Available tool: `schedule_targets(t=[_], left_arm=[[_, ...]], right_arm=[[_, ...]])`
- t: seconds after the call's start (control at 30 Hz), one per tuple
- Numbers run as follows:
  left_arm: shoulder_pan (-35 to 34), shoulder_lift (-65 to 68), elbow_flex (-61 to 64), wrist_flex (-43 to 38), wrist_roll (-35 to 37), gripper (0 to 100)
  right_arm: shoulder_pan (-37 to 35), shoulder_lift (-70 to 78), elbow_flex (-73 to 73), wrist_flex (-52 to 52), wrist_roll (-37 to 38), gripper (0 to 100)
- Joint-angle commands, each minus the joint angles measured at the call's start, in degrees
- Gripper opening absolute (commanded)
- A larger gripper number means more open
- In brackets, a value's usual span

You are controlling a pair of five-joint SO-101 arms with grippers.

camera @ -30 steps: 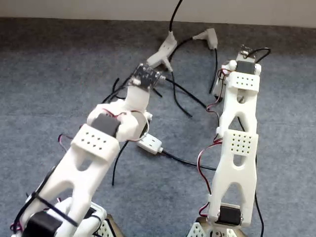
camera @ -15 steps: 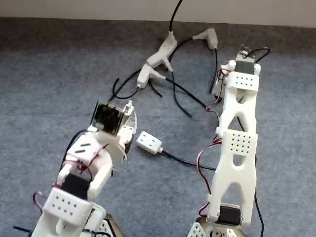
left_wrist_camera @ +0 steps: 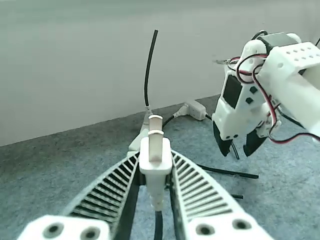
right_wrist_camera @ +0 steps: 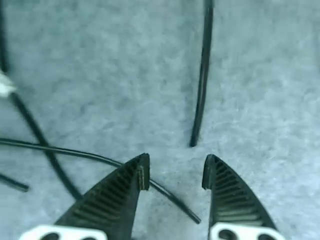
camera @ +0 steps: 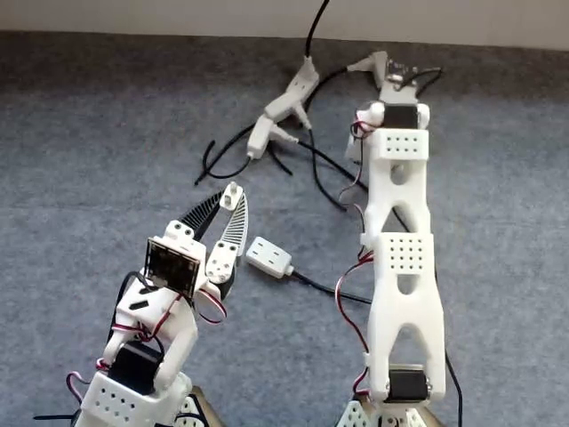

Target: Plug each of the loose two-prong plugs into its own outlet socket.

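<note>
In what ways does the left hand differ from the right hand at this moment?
The left hand is shut on a white two-prong plug, whose prongs point up; the right hand is open and holds nothing. The left hand sits close to its arm's base, beside the outlet socket, while the right hand is far out, above black cables on the carpet. Both have ribbed fingers.
</note>
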Motion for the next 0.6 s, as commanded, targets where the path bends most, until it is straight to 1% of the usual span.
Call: schedule_targets(t=[0.0,0.17,0.23,0.33,0.37,0.4,0.57], left_arm=[[0.75,-0.92,-0.48,-1.49,0.35,1],[0.66,-0.92,-0.13,-1.76,0.35,1],[0.66,-0.84,-0.04,-2.90,0.35,1],[-0.40,-0.84,-0.04,-3.43,0.44,1],[-1.01,-0.84,-0.04,-4.84,1.05,1],[-1.80,-0.84,0.04,-6.68,2.73,1],[-7.16,-0.84,1.54,-13.01,15.03,1]], right_arm=[[-1.89,-12.09,-6.20,1.54,-0.18,17.7],[-5.49,-22.81,-6.11,3.38,-0.18,16.4],[-7.60,-27.56,-5.76,3.38,-0.18,11.7],[-11.21,-32.92,-5.67,3.56,-0.18,0.9],[-12.09,-34.42,-5.67,3.56,-0.18,0.3],[-12.79,-35.74,-5.67,3.65,-0.18,1.5],[-15.43,-41.10,-5.67,3.65,-0.18,0.6]])
